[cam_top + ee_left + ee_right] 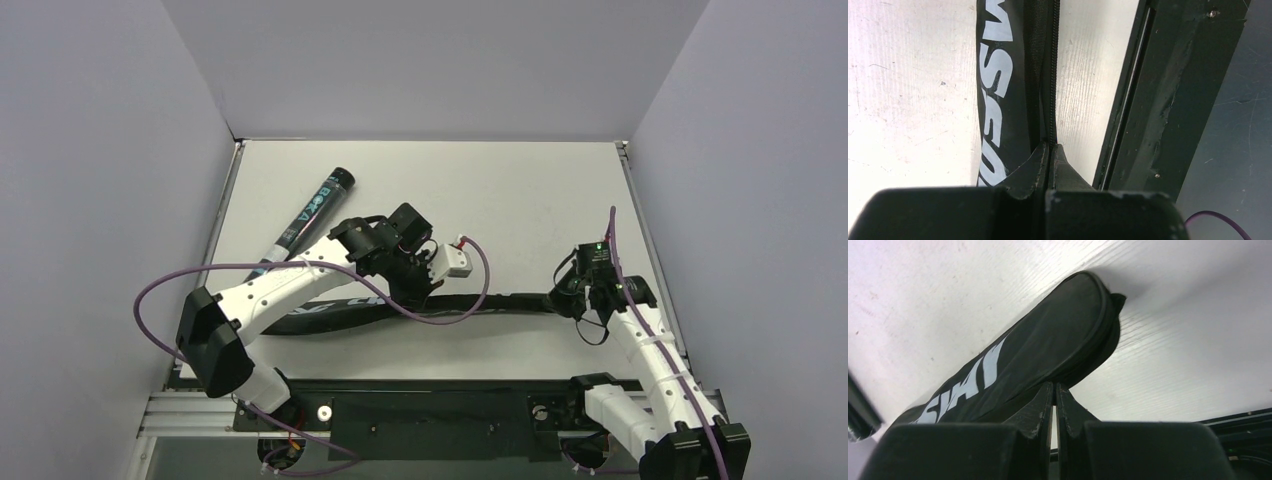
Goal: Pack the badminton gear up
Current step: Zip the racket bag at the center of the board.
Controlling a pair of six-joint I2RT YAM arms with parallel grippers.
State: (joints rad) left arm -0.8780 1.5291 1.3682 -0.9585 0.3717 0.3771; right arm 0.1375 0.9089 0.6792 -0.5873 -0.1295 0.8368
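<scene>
Handling: racket bag (510,302) looking soft, light and floppy, likely sagging if lifted by one end; zip (1052,75) seam and narrow end offering the surest pinch.
Look: black fabric carrying bold white lettering.
Place: lying left to right across the near desk (520,200); black teal-printed tube (310,215) resting far left.
Left jaws: left gripper (1049,150) sitting shut on the zip line, hold unclear.
Right jaws: right gripper (1054,390) sitting shut against the bag's rounded right end.

Black bag (1058,335) lettered in white
</scene>
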